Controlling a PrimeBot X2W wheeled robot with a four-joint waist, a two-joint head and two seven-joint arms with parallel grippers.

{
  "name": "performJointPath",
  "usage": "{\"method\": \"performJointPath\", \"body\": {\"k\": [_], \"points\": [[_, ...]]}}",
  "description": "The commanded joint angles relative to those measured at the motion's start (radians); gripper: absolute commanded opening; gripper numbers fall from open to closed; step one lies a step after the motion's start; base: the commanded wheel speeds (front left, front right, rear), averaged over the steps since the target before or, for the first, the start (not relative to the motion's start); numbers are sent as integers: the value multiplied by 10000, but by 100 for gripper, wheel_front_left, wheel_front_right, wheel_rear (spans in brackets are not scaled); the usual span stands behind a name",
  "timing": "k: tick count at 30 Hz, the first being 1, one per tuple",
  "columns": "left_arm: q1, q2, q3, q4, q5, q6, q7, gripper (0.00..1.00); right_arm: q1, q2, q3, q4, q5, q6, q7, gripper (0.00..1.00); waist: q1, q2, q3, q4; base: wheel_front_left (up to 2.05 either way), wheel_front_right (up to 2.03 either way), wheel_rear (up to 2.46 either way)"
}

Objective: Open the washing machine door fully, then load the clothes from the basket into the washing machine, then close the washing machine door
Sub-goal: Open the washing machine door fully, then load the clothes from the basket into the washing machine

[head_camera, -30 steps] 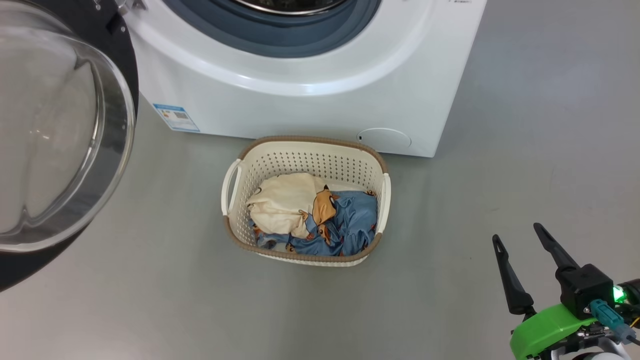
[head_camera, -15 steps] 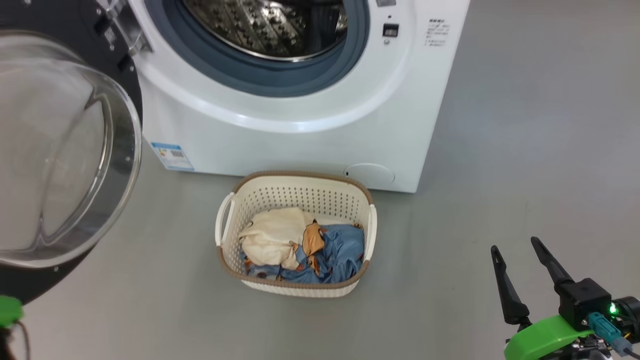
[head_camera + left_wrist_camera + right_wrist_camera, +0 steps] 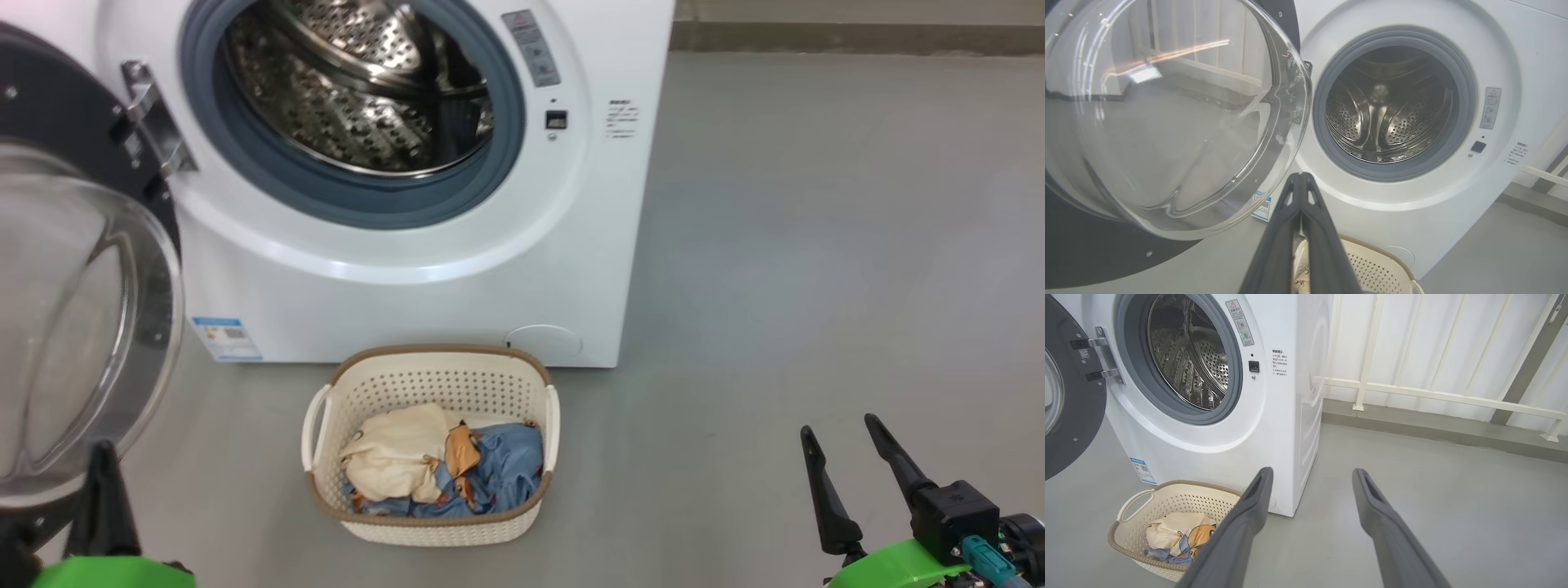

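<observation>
Left gripper (image 3: pixel 1300 179): fingers pressed together, gripping nothing, near the lower edge of the door (image 3: pixel 1175 122); I cannot tell whether they touch. The door stands swung wide at the washer's (image 3: pixel 1412 228) left, baring the drum (image 3: pixel 359 106). Right gripper (image 3: pixel 839 427): fingers spread, over the floor (image 3: pixel 775 286), well right of the basket (image 3: pixel 433 353). I see the basket on the floor just before the washer, with both clothes (image 3: pixel 441 474) inside.

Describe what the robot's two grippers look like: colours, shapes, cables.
The left gripper and right gripper each have two long dark grey fingers tapering to slim tips, with a slot-like recess near each tip. Each sits on a bright green housing. The right one also has a black block at a finger's base and a teal connector beside it.
</observation>
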Motion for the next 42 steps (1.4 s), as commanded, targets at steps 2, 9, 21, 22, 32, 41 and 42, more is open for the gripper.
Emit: {"method": "performJointPath", "body": {"k": [2,9,21,22,32,41,42], "points": [[162,50,104,-692,24,85,85,0,-18,-40,426,-305,164,16,-128,100,0,-1,-363,-543,0,0,0],[953,-317,-687,-1521,-87,252,28,0,116,-39,701,-429,359,16,-242,100,0,-1,-404,-984,0,0,0],[1527,-427,-1639,-1930,-412,383,-200,33,80,-38,865,-474,453,16,-391,100,0,-1,-406,-1233,0,0,0],[1548,-428,-1700,-1918,-411,369,-234,78,78,-38,872,-467,455,16,-394,100,0,-1,-409,-1233,0,0,0],[1560,-406,-2045,-1690,-560,250,-347,100,42,-38,991,-405,422,16,-393,100,0,-1,-441,-1247,0,0,0],[1519,-353,-2107,-1508,-545,272,-396,100,35,-38,1045,-393,374,16,-370,100,0,-1,-408,-1271,0,0,0],[1523,-336,-2130,-1494,-523,266,-402,100,39,-38,1053,-389,370,16,-370,100,0,-1,-412,-1273,0,0,0]]}}
